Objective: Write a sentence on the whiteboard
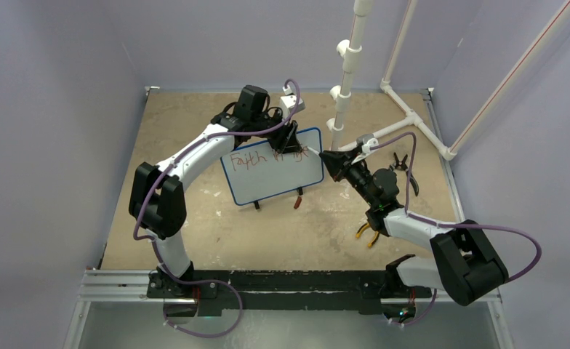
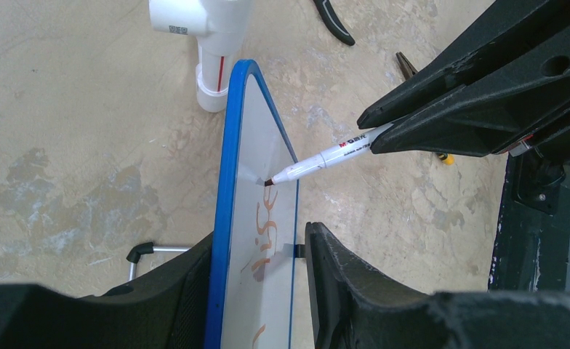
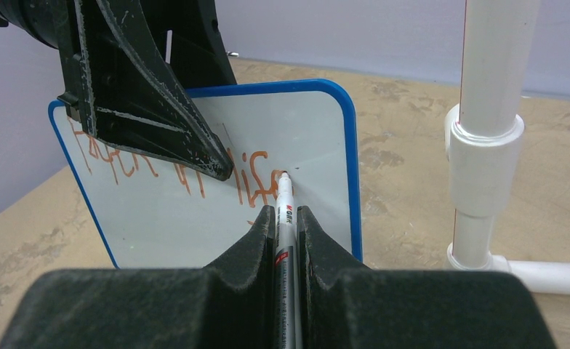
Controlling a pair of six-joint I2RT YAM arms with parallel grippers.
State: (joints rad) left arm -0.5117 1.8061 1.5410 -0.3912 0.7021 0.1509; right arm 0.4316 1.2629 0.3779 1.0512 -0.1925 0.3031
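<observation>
A small blue-rimmed whiteboard (image 1: pixel 271 182) stands nearly upright on its feet in the middle of a tan table (image 1: pixel 195 233), between two robot arms. The left gripper (image 2: pixel 260 262) reaches down over the board's top edge and clamps it, one finger on the writing face and one behind. The right gripper (image 3: pixel 286 214) is closed around a white marker (image 3: pixel 284 193), whose tip rests on or just off the board at the end of the first line. The sentence (image 3: pixel 158 160), in red, so far reads roughly "Faith in life". Several things could go wrong from here. Little bare board is left between the tip and the right-hand rim, so further strokes on this line would probably run onto the rim or off the board. Too firm a push from the marker might tilt the board or twist it in the clamp, bending the letters. The left finger (image 3: pixel 158 123) lies across part of the red writing and may smear it if it shifts. A white PVC pipe frame (image 3: pixel 486 145) stands just beside the board's right edge, where a wide swing of the right arm could strike it.
</observation>
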